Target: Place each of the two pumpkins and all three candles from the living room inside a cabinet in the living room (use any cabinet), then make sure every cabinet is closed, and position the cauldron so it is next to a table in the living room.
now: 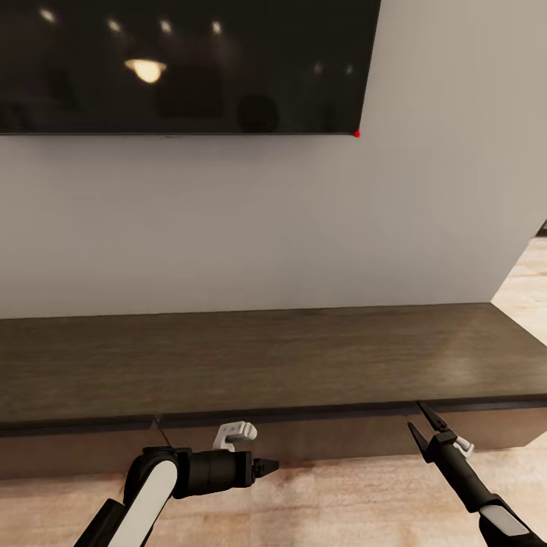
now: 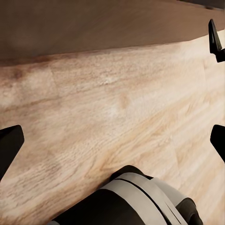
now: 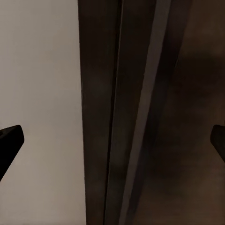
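A long, low dark brown wood cabinet stands on light wood plank floor against a grey wall, its drawer fronts closed, under a black wall TV. Before it, the left tool and right tool both gape apart, empty.

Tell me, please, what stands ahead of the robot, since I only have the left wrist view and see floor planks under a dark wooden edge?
Observer: That edge belongs to the cabinet, a long dark console against the wall under a black TV.
Operator: Are its drawers closed?
Observer: In the head view the fronts sit flush with each other, so they look closed.
Operator: Where is the right gripper?
Observer: The right gripper is open, pointing up at the cabinet's front top edge.
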Motion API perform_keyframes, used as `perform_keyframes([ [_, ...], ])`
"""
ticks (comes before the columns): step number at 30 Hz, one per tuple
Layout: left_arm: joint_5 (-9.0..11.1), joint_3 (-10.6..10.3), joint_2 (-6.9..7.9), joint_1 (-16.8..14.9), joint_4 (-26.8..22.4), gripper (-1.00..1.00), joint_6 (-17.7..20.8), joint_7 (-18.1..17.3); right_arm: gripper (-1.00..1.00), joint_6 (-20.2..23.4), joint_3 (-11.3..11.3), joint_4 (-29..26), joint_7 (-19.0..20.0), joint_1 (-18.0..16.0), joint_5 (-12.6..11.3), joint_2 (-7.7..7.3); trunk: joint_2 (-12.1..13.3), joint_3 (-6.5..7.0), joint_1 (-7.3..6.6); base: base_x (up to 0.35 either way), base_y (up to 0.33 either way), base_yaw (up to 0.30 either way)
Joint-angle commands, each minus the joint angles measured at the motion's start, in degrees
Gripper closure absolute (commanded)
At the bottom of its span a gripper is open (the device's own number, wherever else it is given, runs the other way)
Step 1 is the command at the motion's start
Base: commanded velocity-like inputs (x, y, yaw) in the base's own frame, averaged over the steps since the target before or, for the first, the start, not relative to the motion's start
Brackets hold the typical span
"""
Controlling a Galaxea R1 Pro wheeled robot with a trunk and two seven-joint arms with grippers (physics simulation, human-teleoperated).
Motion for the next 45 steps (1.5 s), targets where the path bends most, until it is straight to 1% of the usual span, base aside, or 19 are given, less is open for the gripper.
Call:
perform_keyframes([
  [1,0.42,-0.07,0.04,-0.04,-0.03,-1.0,0.12,0.43,-1.0,0.49,0.17,0.03,0.1,-0.03,-0.51,-0.01,-0.02,-0.05,-0.01,0.007,0.0,0.0],
  [31,0.41,-0.07,-0.05,-0.04,0.03,-1.0,0.12,0.43,-1.0,0.14,0.17,-0.01,0.26,0.01,-0.52,-0.07,-0.02,-0.05,-0.01,0.015,0.0,0.0],
  [32,0.42,-0.07,-0.05,-0.06,0.03,-1.0,0.12,0.43,1.0,0.14,0.17,-0.01,0.3,0.01,-0.52,-0.07,-0.02,-0.05,-0.01,0.0,0.0,0.0],
  [45,0.36,-0.07,-0.04,-0.06,0.03,-1.0,0.12,0.47,1.0,0.2,0.17,-0.01,0.34,-0.01,-0.44,-0.07,-0.02,-0.05,-0.01,0.0,0.0,0.0],
])
